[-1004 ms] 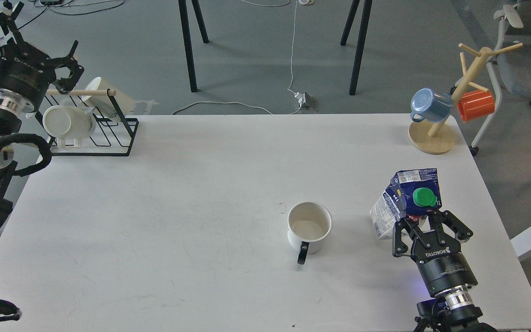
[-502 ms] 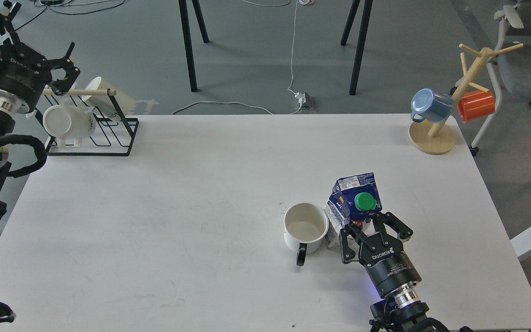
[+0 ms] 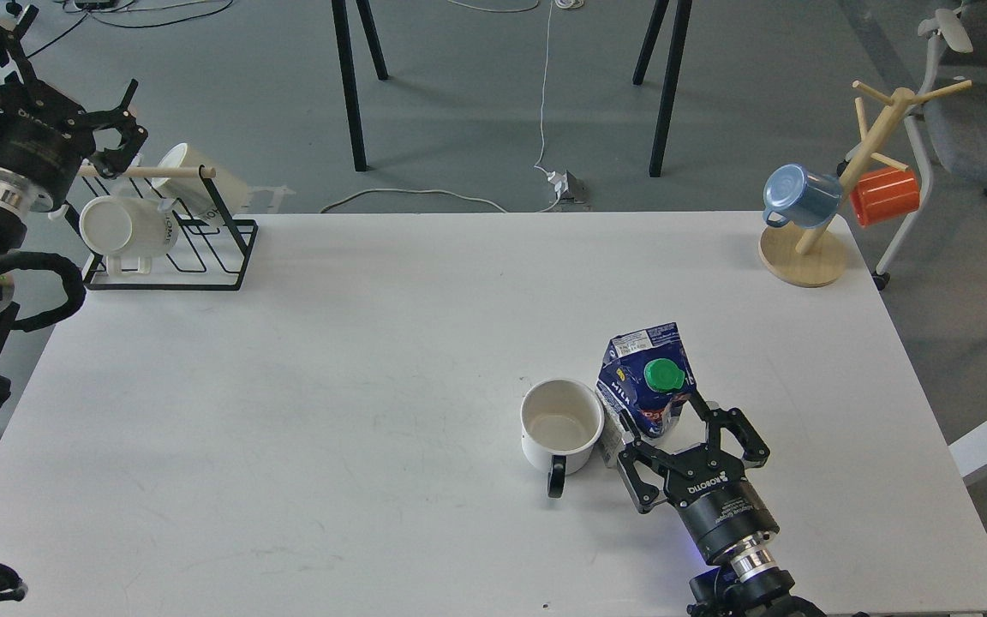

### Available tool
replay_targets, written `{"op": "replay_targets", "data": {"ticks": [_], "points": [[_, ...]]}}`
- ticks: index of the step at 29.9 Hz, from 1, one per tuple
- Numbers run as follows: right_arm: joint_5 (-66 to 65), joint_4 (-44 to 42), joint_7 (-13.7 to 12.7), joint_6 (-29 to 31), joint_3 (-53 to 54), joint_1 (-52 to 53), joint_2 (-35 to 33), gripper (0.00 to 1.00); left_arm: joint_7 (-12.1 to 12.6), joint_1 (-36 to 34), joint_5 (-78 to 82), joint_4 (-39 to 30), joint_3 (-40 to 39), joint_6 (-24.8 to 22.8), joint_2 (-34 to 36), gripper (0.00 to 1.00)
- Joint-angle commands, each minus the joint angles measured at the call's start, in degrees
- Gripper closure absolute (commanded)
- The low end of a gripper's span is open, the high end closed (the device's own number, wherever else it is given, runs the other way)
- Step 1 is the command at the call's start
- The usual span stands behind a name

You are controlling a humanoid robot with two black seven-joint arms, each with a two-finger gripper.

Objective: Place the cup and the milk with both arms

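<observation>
The cup (image 3: 559, 427), a cream-white mug with a black loop handle facing me, stands on the white table (image 3: 331, 386) right of centre. The milk (image 3: 646, 383), a dented blue and white carton with a green cap, stands upright right beside the cup and seems to touch it. My right gripper (image 3: 663, 415) comes in from the near edge. Its fingers straddle the carton's lower part and look spread apart. My left gripper (image 3: 128, 117) hangs open and empty at the far left, above the mug rack.
A black wire rack (image 3: 202, 257) with white mugs (image 3: 125, 227) stands at the back left corner. A wooden mug tree (image 3: 804, 255) at the back right holds a blue cup (image 3: 798, 195) and an orange cup (image 3: 885, 196). A chair stands beyond the right edge.
My right gripper carried the milk leftward from the table's right side and set it against the cup, which slid slightly left. The fingers look wider now. The left arm barely moved.
</observation>
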Motion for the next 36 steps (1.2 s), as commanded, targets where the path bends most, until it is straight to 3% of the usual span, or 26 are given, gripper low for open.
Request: {"op": "replay_targets", "data": {"ticks": [1,12,19,27,36], "points": [[0.1,0.5,0.1,0.0,0.4,-1.7,-0.3,0.03,-0.2,0.3,0.0,-0.1,0.2,0.0,-0.1,0.01],[0.1,6.9,0.3,0.0,2.6,-12.7,-11.2,0.02,-0.4,0.3,-0.3,-0.1,0.1,0.0,-0.2,0.01],[0.1,9.7,0.3,0.0,15.0,-12.6,-21.7,0.02,-0.3,0.3,-0.9,-0.1,-0.4,0.0,-0.7,0.01],[0.0,5.3,0.5,0.0,25.2,7.7,-24.2,0.02,-0.7,0.7,-1.0,0.0,-0.7,0.2,-4.6,0.01],[-0.7,-13.5,0.0,0.0,15.7,39.8,-24.3,0.01,-0.3,0.6,-3.4,0.0,-2.1,0.1,-6.8,0.01]]}}
